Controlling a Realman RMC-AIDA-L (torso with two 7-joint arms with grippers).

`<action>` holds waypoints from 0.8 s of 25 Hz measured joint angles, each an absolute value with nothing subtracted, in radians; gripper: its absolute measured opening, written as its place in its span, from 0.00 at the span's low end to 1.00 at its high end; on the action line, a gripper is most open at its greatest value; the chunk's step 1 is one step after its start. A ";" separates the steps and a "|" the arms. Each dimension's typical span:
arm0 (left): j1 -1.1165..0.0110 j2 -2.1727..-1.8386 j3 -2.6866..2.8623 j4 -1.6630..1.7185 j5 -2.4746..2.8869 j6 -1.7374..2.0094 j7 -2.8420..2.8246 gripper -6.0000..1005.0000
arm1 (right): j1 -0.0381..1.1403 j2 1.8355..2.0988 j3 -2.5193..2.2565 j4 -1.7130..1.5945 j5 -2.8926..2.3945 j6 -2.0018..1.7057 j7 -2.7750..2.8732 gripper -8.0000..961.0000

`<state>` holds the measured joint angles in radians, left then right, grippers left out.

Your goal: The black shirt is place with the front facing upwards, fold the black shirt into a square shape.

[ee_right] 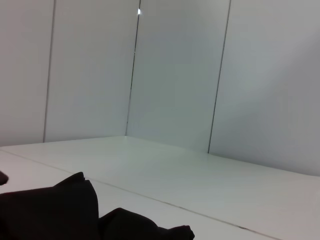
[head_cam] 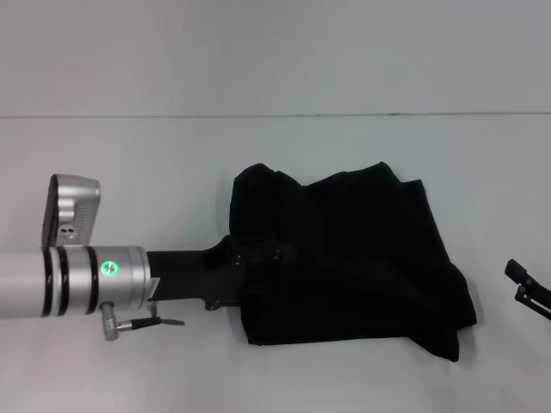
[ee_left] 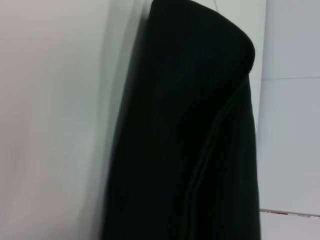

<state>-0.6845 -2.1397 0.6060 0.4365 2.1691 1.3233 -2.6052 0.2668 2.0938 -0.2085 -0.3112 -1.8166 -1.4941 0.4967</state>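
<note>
The black shirt (head_cam: 353, 267) lies on the white table as a rumpled, partly folded bundle, and no lettering shows. My left arm reaches in from the left, and its black gripper (head_cam: 258, 255) is at the shirt's left edge, dark against the dark cloth. The left wrist view is filled by a raised fold of the shirt (ee_left: 190, 135) close to the camera. At the far right edge of the head view, my right gripper (head_cam: 520, 282) stands open with nothing in it, a short way off the shirt's right side. A low edge of the shirt (ee_right: 55, 210) appears in the right wrist view.
The white table (head_cam: 129, 146) stretches all round the shirt, and a seam (head_cam: 258, 115) marks its far edge. White wall panels (ee_right: 175, 75) rise behind it. The silver left wrist housing (head_cam: 73, 211) hangs over the left of the table.
</note>
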 joint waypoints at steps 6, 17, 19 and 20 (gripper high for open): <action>-0.736 -2.149 0.616 0.436 2.172 1.292 -2.588 0.74 | 0.267 2.094 -0.209 -0.312 -1.812 -1.508 0.496 0.98; -0.788 -2.165 0.640 0.407 2.069 1.251 -2.555 0.74 | 0.261 2.094 -0.201 -0.314 -1.807 -1.536 0.495 0.97; -0.820 -2.166 0.640 0.377 2.026 1.236 -2.520 0.74 | 0.261 2.094 -0.188 -0.314 -1.807 -1.541 0.495 0.97; -0.861 -2.166 0.640 0.342 1.990 1.212 -2.476 0.74 | 0.261 2.093 -0.175 -0.315 -1.807 -1.548 0.496 0.97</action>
